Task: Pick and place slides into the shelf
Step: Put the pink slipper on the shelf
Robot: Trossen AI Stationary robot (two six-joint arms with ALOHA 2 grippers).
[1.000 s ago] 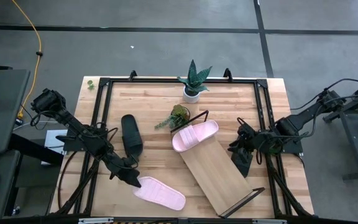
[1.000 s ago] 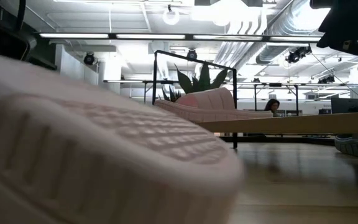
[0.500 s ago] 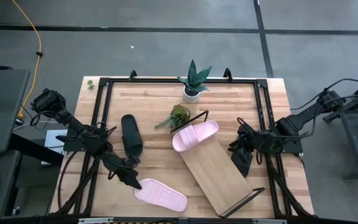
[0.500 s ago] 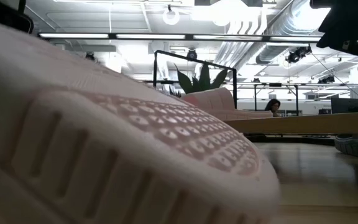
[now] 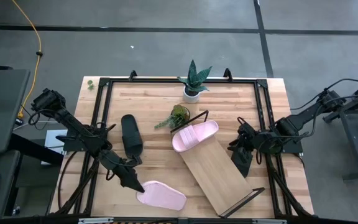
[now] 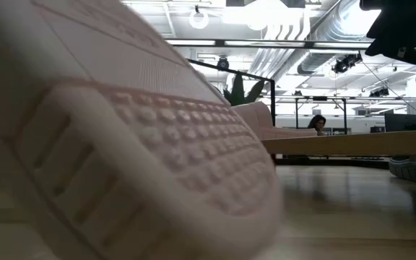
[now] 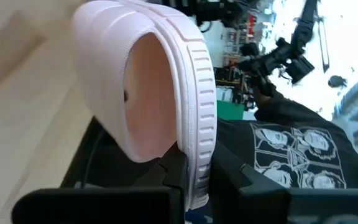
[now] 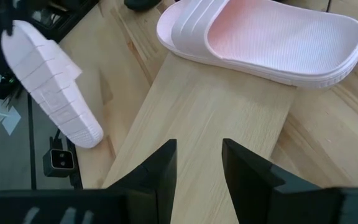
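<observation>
My left gripper (image 5: 133, 183) is shut on a light pink slide (image 5: 161, 195) near the table's front edge. That slide is tipped up, and its treaded underside (image 6: 121, 144) fills the low view. A second pink slide (image 5: 194, 135) lies sole down across the far end of the shelf (image 5: 219, 171), a light-wood board set slantwise on the table. One black slide (image 5: 131, 134) lies flat on the table, left of centre. My right gripper (image 8: 197, 165) hovers open over the shelf board with nothing between its fingers. My left gripper pinches the sole's end nearest its arm (image 7: 194, 168) between its two fingers, one on the footbed side and one on the underside. The fingers come nearly level from the table's left. The slide stands on edge, held end raised; whether its free end (image 8: 89, 132) touches the table, I cannot tell.
Two potted plants (image 5: 193, 81) (image 5: 178, 115) stand behind the shelf. Black wire ends (image 5: 244, 200) rise from the board's short sides. Something dark and ribbed (image 6: 414, 170) lies on the table at the right. A person in a dark printed shirt (image 7: 291, 155) stands beyond the table.
My left gripper has risen a little and rolled, taking the pink slide's near end with it. The slide, already tipped a second ago, now stands tipped on its edge with the underside turned toward the table's near edge.
</observation>
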